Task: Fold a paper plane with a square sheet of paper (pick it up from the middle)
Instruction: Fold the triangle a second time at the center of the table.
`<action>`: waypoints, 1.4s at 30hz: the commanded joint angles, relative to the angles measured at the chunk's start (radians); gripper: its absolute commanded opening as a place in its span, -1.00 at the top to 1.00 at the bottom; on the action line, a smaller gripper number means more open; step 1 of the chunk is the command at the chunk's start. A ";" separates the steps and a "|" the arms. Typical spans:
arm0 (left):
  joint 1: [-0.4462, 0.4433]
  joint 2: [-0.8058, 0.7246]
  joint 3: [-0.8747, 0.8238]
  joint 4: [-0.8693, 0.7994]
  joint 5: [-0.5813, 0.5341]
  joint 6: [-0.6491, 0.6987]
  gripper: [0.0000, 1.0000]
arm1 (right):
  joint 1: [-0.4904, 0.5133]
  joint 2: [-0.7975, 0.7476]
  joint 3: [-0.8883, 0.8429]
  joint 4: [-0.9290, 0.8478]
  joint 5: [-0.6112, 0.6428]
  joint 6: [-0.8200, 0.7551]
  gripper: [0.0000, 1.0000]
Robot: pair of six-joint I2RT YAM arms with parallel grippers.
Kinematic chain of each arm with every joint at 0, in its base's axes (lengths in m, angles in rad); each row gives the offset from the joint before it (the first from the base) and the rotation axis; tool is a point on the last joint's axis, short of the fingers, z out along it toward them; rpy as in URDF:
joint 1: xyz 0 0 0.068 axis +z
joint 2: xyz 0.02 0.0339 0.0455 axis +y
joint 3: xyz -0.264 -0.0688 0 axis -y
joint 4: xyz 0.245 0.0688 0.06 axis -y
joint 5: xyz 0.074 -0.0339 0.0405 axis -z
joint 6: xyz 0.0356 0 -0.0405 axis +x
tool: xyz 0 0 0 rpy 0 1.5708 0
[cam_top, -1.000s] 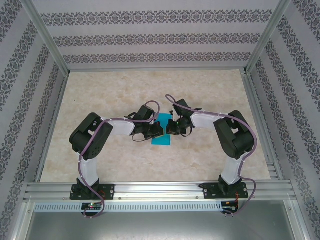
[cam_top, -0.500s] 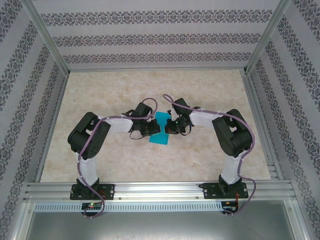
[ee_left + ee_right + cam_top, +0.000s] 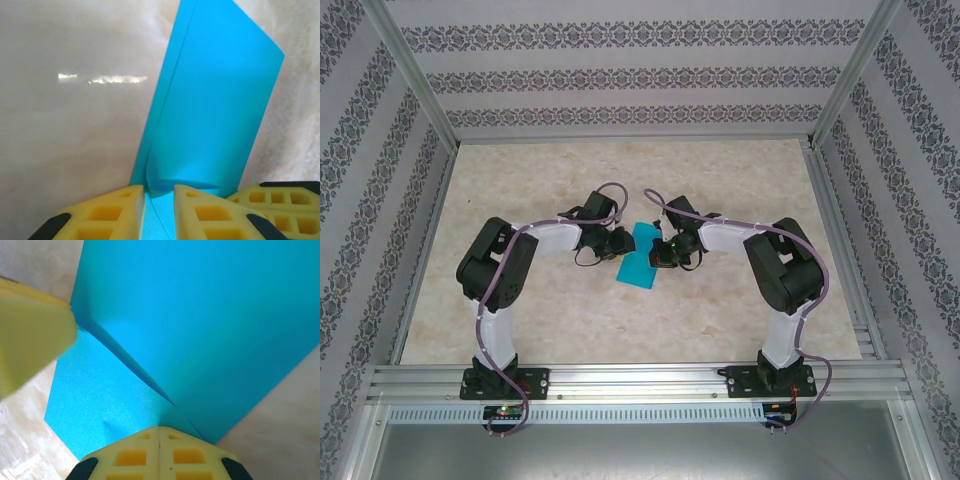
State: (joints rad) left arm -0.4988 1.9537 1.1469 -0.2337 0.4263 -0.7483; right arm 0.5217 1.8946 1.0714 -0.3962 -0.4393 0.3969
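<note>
The square sheet of paper (image 3: 638, 258) is cyan-blue and lies folded over on the table between the two arms. One flap (image 3: 215, 100) curves up off the lower layer. My left gripper (image 3: 622, 245) stands at its left edge, jaws a little apart around the paper edge (image 3: 159, 200) without pinching it. My right gripper (image 3: 660, 255) is at the right edge. Its yellow fingertips (image 3: 160, 432) are pressed together where the crease (image 3: 200, 315) runs in, shut on the sheet. The paper plane is out of view.
The marble-patterned table (image 3: 520, 190) is fenced by aluminium rails and patterned walls. The right gripper's yellow finger (image 3: 280, 200) shows at the lower right of the left wrist view. A left finger (image 3: 30, 335) shows at the left of the right wrist view.
The left gripper has opened off the paper and drawn back to the left and further from the bases. More of the sheet shows. The right gripper has stayed shut in place.
</note>
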 commanded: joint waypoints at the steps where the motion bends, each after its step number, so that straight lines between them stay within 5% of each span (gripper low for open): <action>1: 0.042 0.014 0.028 -0.036 -0.072 0.061 0.51 | -0.005 0.092 -0.054 -0.119 0.143 -0.023 0.92; 13: -0.037 -0.078 -0.088 0.178 0.085 0.020 0.80 | -0.005 0.100 -0.051 -0.119 0.142 -0.017 0.92; 24: -0.052 0.027 -0.020 0.091 -0.009 0.016 0.85 | -0.002 0.104 -0.053 -0.118 0.143 -0.019 0.93; 31: -0.034 0.009 -0.019 0.008 -0.193 0.019 0.86 | -0.006 0.110 -0.055 -0.125 0.157 -0.031 0.93; 42: -0.009 -0.031 0.014 -0.035 -0.223 0.082 0.81 | -0.012 0.103 -0.050 -0.123 0.159 -0.030 0.93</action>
State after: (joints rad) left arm -0.5468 1.9579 1.1507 -0.2073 0.3141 -0.7116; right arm 0.5209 1.8992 1.0767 -0.4011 -0.4397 0.3927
